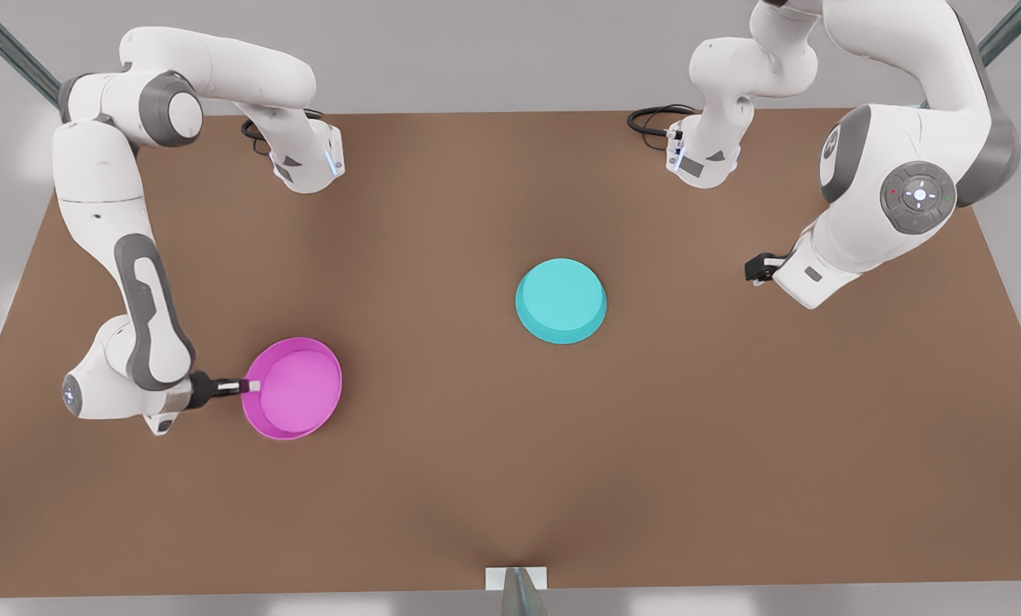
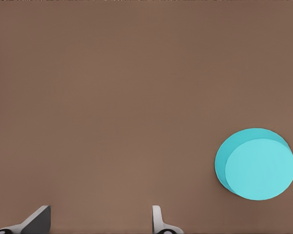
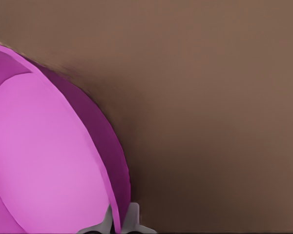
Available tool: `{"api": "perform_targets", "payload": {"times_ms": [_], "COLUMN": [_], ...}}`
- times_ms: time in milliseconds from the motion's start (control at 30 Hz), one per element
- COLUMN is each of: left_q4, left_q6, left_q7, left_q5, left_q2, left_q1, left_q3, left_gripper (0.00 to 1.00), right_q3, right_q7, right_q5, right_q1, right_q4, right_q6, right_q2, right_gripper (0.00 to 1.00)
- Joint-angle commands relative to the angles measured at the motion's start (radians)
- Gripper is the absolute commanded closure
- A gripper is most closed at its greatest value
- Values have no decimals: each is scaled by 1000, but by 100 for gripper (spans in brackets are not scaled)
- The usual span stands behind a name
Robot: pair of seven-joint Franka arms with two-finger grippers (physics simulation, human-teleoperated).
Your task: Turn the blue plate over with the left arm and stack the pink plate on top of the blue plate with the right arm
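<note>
Right claw (image 1: 252, 387) pinches pink plate (image 1: 294, 389) rim at 9 o'clock; lift level. Left claw (image 2: 100, 219) open, empty, waiting; blue plate (image 1: 560, 300) inverted.

A bare brown table (image 1: 493, 462) is seen spread beneath both grippers. Black cables (image 1: 651, 120) are coiled at its far edge, well beyond the grippers, with a second coil (image 1: 258, 137) far off to the side. A small white bracket (image 1: 516, 578) is fixed at the near edge.
</note>
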Motion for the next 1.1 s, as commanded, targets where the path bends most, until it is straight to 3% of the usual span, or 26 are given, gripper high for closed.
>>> {"api": "perform_targets", "payload": {"times_ms": [0, 133, 400, 967, 1067], "left_q4": [0, 0, 0, 0, 0], "left_q6": [0, 0, 0, 2, 5], "left_q7": [1, 0, 1, 3, 6], "left_q5": [0, -2, -2, 0, 0], "left_q2": [0, 0, 0, 9, 11], "left_q1": [0, 1, 1, 1, 1], "left_q3": [0, 0, 0, 3, 3], "left_gripper": [0, 0, 0, 0, 0], "right_q3": [0, 91, 246, 289, 289], "right_q7": [3, 16, 194, 867, 885], "right_q5": [-6, -1, -7, -20, -20], "right_q1": [0, 3, 187, 686, 724], "right_q4": [0, -11, 0, -49, -140], "right_q6": [-4, -11, 6, 375, 409], "right_q2": [0, -3, -28, -109, -176], "right_gripper": [79, 79, 79, 79, 79]}}
